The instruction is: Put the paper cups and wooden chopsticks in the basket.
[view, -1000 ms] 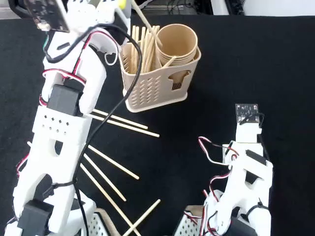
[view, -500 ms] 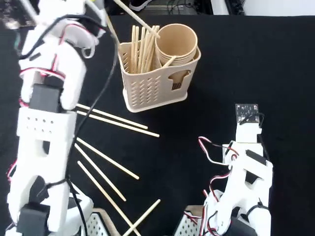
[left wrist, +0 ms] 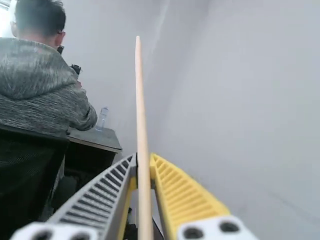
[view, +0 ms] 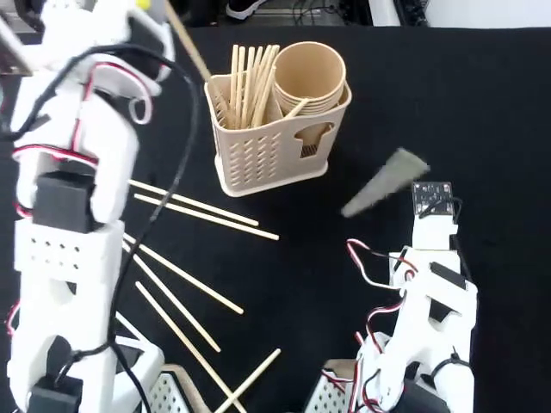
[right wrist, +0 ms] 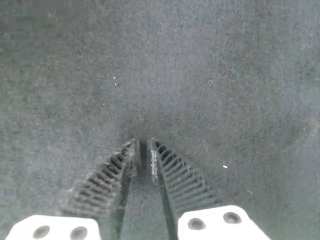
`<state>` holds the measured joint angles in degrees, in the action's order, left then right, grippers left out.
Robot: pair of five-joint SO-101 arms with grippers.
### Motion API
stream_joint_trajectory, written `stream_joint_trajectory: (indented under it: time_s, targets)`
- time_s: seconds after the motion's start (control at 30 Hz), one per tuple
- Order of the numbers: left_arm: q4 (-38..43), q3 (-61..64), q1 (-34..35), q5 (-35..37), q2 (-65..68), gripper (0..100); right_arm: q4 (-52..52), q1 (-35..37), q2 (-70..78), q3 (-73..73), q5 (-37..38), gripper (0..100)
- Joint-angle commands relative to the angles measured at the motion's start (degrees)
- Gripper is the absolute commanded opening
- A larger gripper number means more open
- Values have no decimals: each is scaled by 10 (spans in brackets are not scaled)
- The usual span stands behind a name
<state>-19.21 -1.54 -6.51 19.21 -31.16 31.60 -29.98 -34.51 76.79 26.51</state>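
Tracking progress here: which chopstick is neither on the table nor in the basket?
The chopstick held in the left gripper; the rest lie loose on the table or stand in the basket.

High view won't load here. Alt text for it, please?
The left arm holds one chopstick just beside the basket, which has paper cups and a bunch of chopsticks inside. Several more chopsticks lie loose on the black table. The right arm stands apart at the other side.

Beige perforated basket (view: 269, 157), tan paper cups (view: 308, 73) (black table (view: 482, 103)).
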Motion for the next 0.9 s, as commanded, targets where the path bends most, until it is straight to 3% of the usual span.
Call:
stream_joint_trajectory:
  time_s: [0.0, 0.57, 0.87]
  targets:
    - [4, -8, -22, 6, 20, 29, -7, 5, -15, -2, 4, 54]
    - [137, -9, -4, 3, 121, 28, -7, 5, -15, -2, 4, 54]
    - [143, 51, -9, 2, 153, 28, -7, 5, -15, -2, 4, 54]
